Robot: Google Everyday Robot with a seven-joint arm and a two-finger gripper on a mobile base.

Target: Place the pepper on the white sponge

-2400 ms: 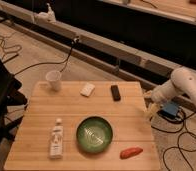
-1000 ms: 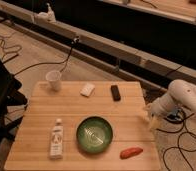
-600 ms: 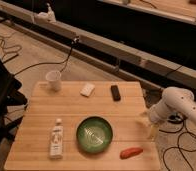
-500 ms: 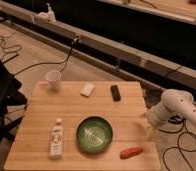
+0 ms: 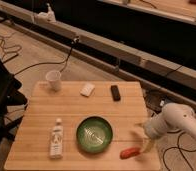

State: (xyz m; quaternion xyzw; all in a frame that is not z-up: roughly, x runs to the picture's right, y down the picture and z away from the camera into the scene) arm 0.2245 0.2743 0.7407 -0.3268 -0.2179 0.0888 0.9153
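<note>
Pincer (image 5: 144, 141) hangs low at the surface's (image 5: 66, 107) near right corner, just beside the pepper (image 5: 130, 152); spread open. Pepper lies right of the green bowl (image 5: 94, 135). White sponge (image 5: 87, 90) sits well apart, far side.

Fig.: Wooden table (image 5: 41, 110) w/ non-task items. (a) White paper cup (image 5: 53, 80) is standing upright nr the far-left corner. (b) Black block (image 5: 115, 92) is lying flat nr the far edge, right of ctr. (c) Green bowl (image 5: 94, 135) is sitting upright at front ctr. (d) White bottle (image 5: 56, 138) is lying on its side just left of (c), not touching it. (e) Black cables (image 5: 41, 64) are trailing over the floor (image 5: 21, 45) beyond the table. Gripper (image 5: 149, 144) is hanging over the table's front-right corner.
</note>
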